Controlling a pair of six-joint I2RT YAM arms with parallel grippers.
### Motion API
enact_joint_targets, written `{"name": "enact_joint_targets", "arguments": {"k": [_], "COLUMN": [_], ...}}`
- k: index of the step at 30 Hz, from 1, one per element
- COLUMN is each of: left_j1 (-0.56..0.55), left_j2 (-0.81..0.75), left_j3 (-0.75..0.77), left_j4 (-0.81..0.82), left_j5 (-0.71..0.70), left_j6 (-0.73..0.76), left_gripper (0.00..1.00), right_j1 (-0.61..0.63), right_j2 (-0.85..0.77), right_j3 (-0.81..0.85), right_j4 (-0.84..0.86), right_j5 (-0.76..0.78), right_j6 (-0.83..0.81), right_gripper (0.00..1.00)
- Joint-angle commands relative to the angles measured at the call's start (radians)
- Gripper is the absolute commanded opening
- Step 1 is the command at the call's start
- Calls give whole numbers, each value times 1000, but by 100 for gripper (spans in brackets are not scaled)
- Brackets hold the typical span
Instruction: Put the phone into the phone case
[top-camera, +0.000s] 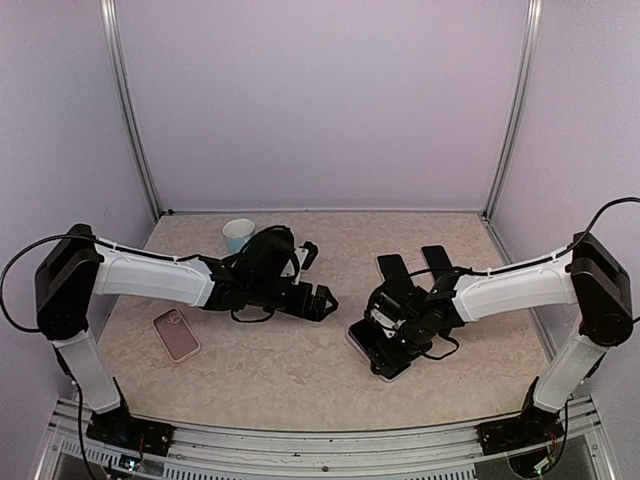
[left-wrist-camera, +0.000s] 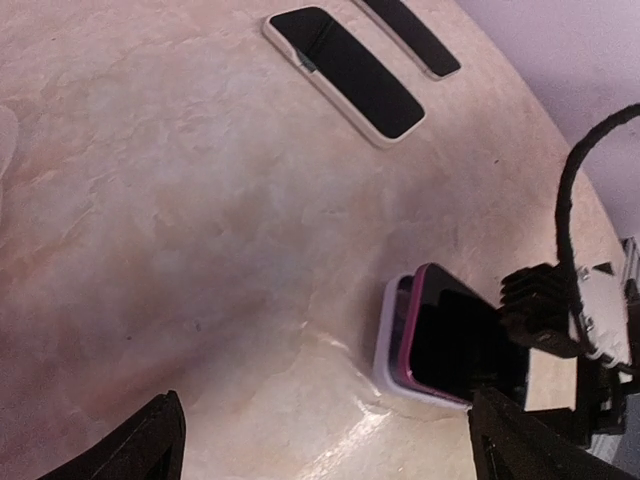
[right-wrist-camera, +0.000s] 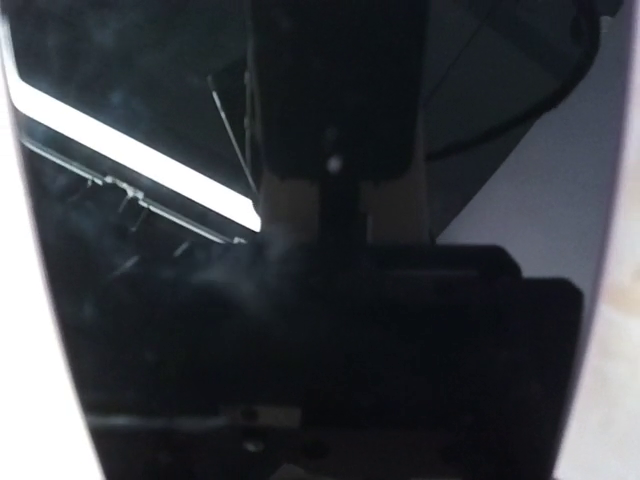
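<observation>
The phone (left-wrist-camera: 450, 345), black-screened with a magenta edge, lies tilted in a pale lavender phone case (left-wrist-camera: 385, 350) on the table; its left end stands a little above the case rim. My right gripper (top-camera: 390, 325) is down on the phone's other end, and its fingers are hard to make out. The right wrist view is filled by the phone's glossy dark screen (right-wrist-camera: 300, 330), so whether that gripper grips it does not show. My left gripper (top-camera: 322, 300) hovers open and empty just left of the case, with its fingertips (left-wrist-camera: 150, 440) wide apart.
A second dark phone in a white case (top-camera: 392, 268) and a black slab (top-camera: 436, 258) lie behind the right gripper. A pink phone case (top-camera: 176, 333) lies at the left. A light blue cup (top-camera: 238, 235) stands at the back left.
</observation>
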Motion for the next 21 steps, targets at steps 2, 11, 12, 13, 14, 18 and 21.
{"name": "enact_joint_targets", "arguments": {"k": [2, 11, 12, 13, 14, 18, 21], "left_j1": [31, 52, 53, 53, 53, 54, 54], "left_j2": [56, 159, 159, 160, 160, 175, 188], "left_j3": [3, 17, 16, 17, 20, 25, 20], "left_j4": [228, 338, 347, 353, 357, 376, 392], "left_j5": [273, 390, 394, 402, 406, 434, 454], "left_j6": [-102, -207, -212, -214, -216, -221, -233], "left_gripper": [97, 85, 81, 77, 73, 47, 20], "right_j1": [30, 40, 40, 40, 40, 41, 41], "right_j2": [-67, -88, -89, -90, -89, -83, -75], "right_j3": [-39, -48, -47, -47, -48, -46, -41], "right_j4": [344, 400, 400, 401, 404, 413, 408], "right_j5": [6, 37, 40, 39, 38, 33, 36], "right_j6": [-31, -57, -58, -59, -61, -69, -75], "right_gripper": [29, 28, 28, 28, 28, 28, 29]}}
